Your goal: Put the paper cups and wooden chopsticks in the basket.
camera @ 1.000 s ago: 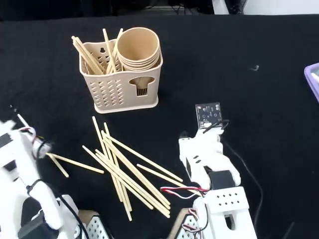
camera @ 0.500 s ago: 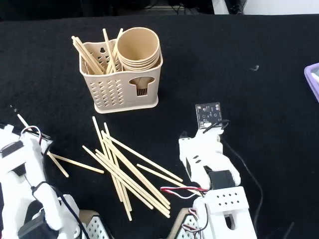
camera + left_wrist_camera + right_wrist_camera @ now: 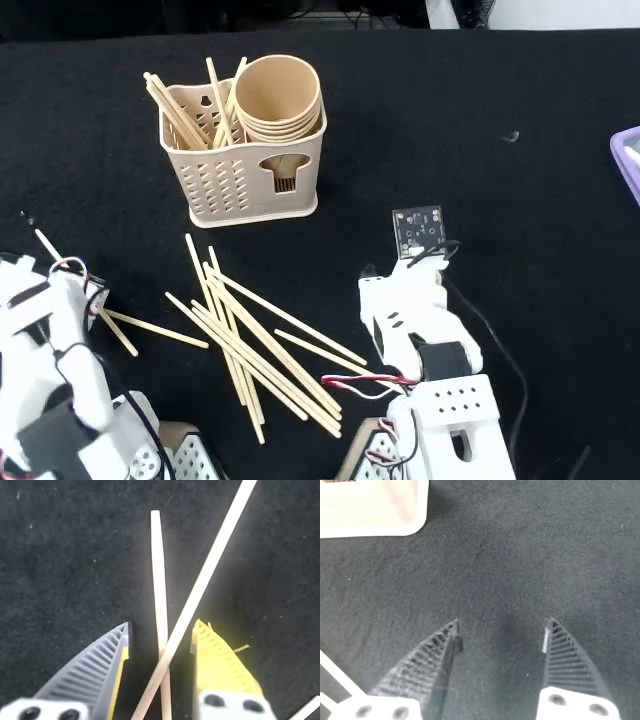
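A beige slotted basket [image 3: 240, 170] stands at the back left, holding a stack of paper cups [image 3: 279, 95] and several wooden chopsticks [image 3: 180, 110]. More loose chopsticks [image 3: 255, 340] lie fanned on the black table in front of it. Two others lie crossed at the left [image 3: 125, 328]. My left arm [image 3: 50, 340] hangs over these two. Its gripper [image 3: 161, 627] is open, with one straight chopstick [image 3: 158, 575] and one slanted chopstick [image 3: 215, 555] crossing between the fingers. My right gripper [image 3: 502, 625] is open over bare cloth, with the basket's corner [image 3: 375, 505] farther ahead.
The right arm [image 3: 415, 320] stands right of the chopstick pile. A purple object [image 3: 628, 155] pokes in at the right edge. Bare black cloth spreads over the back right of the table.
My left arm has lowered slightly over the two crossed chopsticks. The right arm, basket and pile have not moved.
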